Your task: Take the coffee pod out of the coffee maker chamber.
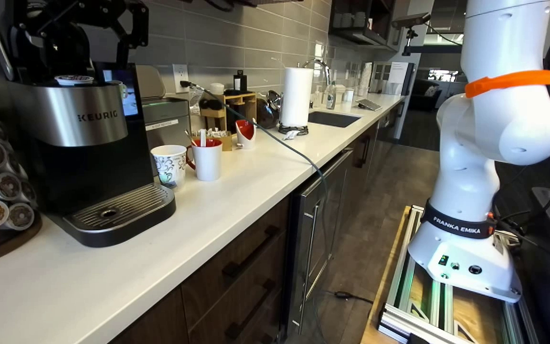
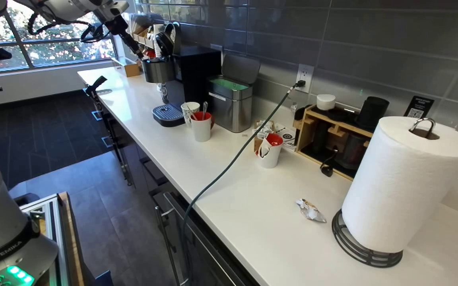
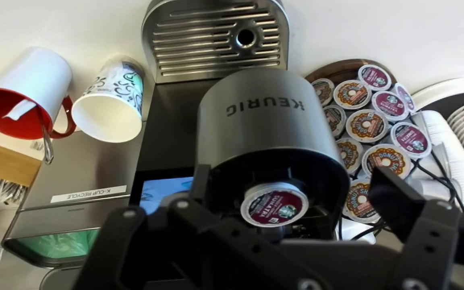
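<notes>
My gripper (image 3: pixel 294 183), spread wide, hangs nr the coffee pod (image 3: pixel 274 204) in the chamber (image 3: pixel 320 173); I shd ctr over it, pinch its rim gently, lift straight up.

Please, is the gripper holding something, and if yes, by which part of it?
Nothing is held. The gripper is open, with a gap on each side of the pod, which sits in the chamber.
</notes>
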{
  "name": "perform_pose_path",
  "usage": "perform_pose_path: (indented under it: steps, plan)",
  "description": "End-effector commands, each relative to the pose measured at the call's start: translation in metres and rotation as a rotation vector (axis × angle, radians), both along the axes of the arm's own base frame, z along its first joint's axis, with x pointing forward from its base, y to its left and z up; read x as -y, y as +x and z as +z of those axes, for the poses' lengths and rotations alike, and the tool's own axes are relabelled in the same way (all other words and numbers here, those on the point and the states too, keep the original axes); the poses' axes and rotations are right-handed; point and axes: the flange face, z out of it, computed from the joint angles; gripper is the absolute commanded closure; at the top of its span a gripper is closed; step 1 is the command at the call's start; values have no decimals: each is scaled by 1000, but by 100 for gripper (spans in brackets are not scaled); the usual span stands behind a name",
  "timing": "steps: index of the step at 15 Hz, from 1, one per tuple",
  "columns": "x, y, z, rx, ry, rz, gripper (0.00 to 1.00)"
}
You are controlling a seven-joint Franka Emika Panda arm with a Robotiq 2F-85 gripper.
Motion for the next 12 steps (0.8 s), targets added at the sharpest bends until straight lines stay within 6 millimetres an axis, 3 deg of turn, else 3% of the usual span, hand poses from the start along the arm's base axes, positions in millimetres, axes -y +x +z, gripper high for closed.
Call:
perform_pose_path:
  steps: [1,6,12]
  plan:
    - [-9,9,-6,17,-35,65,0]
    - [-14,23,-11,9,-30,86,0]
    - [-5,53,-22,-13,-2,37,0]
